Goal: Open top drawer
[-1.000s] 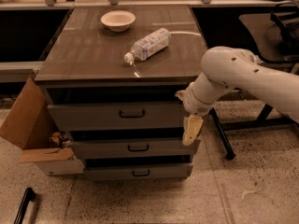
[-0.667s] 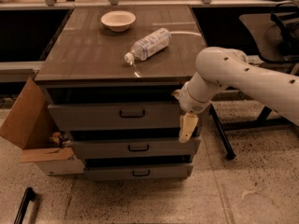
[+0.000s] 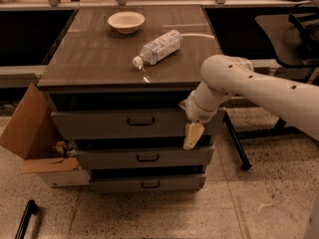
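Note:
The top drawer (image 3: 99, 124) is the widest grey front of the cabinet, just under the tabletop, with a small dark pull handle (image 3: 140, 121) at its centre. A dark gap shows above it. My gripper (image 3: 192, 136) hangs from the white arm, pointing down, in front of the drawer's right end. It is to the right of the handle and slightly lower, and holds nothing that I can see. Two shorter grey drawers, the middle (image 3: 109, 159) and the bottom (image 3: 119, 185), sit below.
On the brown tabletop (image 3: 89, 59) lie a white bowl (image 3: 126, 21) and a plastic bottle (image 3: 158, 46) on its side. An open cardboard box (image 3: 30, 133) leans at the cabinet's left. A black chair leg (image 3: 235, 146) stands to the right, and a dark bar (image 3: 25, 219) lies on the floor.
My arm and gripper have shifted a little to the left along the top drawer's front, toward the handle. The drawers have not moved.

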